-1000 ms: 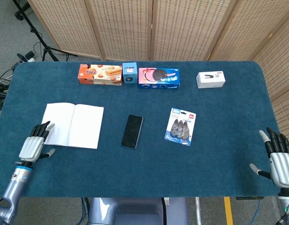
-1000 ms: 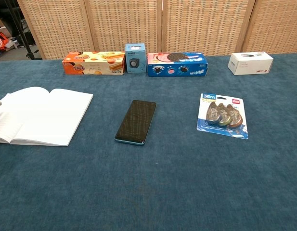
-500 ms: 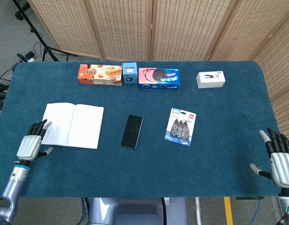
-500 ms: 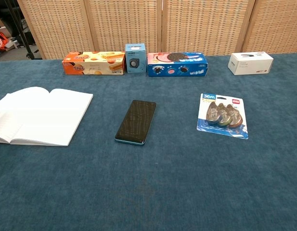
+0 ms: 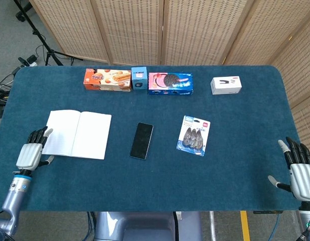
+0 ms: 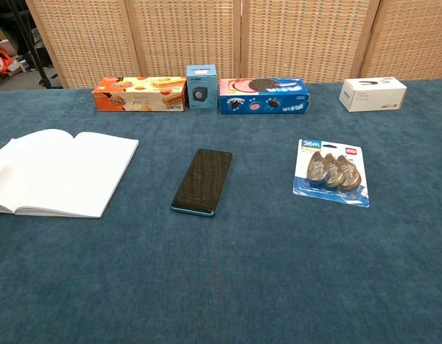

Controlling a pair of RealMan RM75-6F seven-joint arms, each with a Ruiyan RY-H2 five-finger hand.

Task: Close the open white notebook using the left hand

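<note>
The white notebook [image 5: 77,134] lies open and flat on the blue table, left of centre; the chest view shows it too [image 6: 59,170]. My left hand [image 5: 30,153] rests just off the notebook's left edge near the table's front left, fingers spread, holding nothing. Whether its fingertips touch the page edge I cannot tell. My right hand [image 5: 299,168] stays at the front right corner, open and empty. Neither hand shows in the chest view.
A black phone [image 5: 141,140] lies right of the notebook, then a pack of tape rolls [image 5: 194,135]. Along the back stand an orange biscuit box [image 5: 107,79], a small blue box [image 5: 139,78], a blue cookie box [image 5: 170,83] and a white box [image 5: 225,85].
My left hand has slid left and slightly back, off the notebook's left page toward the table edge. It has left the chest view. The notebook and right hand have not moved.
</note>
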